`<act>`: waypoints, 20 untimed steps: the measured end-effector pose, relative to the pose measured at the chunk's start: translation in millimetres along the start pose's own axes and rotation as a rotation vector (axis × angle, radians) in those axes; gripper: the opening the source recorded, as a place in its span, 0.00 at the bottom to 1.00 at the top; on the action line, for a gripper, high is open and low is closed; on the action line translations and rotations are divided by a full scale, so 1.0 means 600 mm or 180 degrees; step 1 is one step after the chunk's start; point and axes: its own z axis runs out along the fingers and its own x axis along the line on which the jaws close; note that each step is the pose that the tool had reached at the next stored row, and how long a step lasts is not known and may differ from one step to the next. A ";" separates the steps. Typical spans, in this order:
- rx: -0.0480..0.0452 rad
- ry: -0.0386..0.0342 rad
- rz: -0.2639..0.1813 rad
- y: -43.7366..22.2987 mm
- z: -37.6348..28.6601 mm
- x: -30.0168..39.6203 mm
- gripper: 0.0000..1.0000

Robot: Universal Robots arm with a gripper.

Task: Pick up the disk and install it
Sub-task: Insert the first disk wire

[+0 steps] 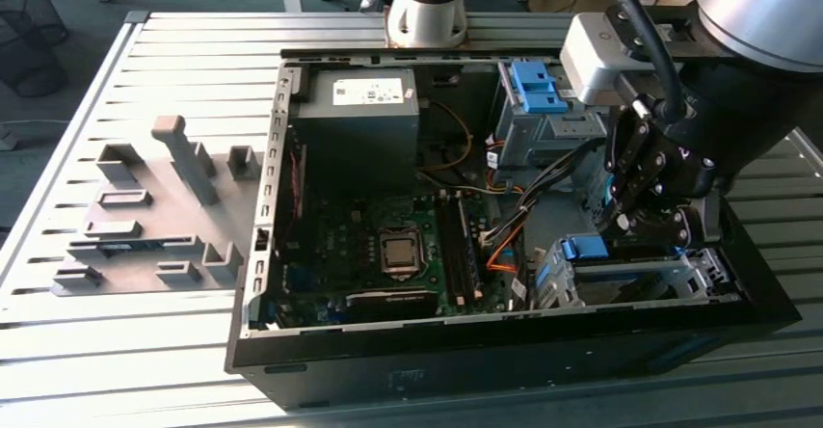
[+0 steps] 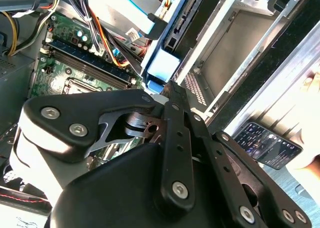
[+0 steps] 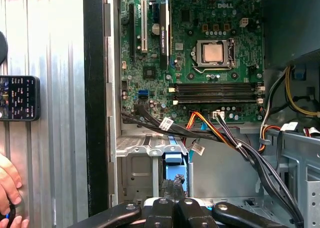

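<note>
The disk (image 1: 585,248) sits at the metal drive cage (image 1: 643,281) in the near corner of the open computer case, on the exterior view's right. Its blue frame (image 2: 162,63) and a strip of its silver body show in the second wrist view. My gripper (image 1: 618,227) hangs directly over it. In the first wrist view the dark fingertips (image 3: 173,185) are pressed together on the blue frame (image 3: 175,163), so the gripper (image 3: 173,187) is shut. Black linkages hide the contact point in the second wrist view.
Loose cables (image 3: 220,133) run over the cage beside the motherboard (image 3: 200,53). A dark grey box (image 1: 358,110) and a blue bracket (image 1: 538,86) stand at the case's far end. A grey fixture plate (image 1: 154,216) lies outside. A person's hand (image 3: 7,188) and phone (image 3: 17,98) rest on the table.
</note>
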 end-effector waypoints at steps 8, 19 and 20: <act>0.0000 -0.0001 0.0000 0.000 0.000 0.000 0.11; -0.0009 -0.0001 0.0000 -0.048 0.002 -0.002 0.11; -0.0010 -0.0001 0.0000 -0.053 0.002 -0.002 0.11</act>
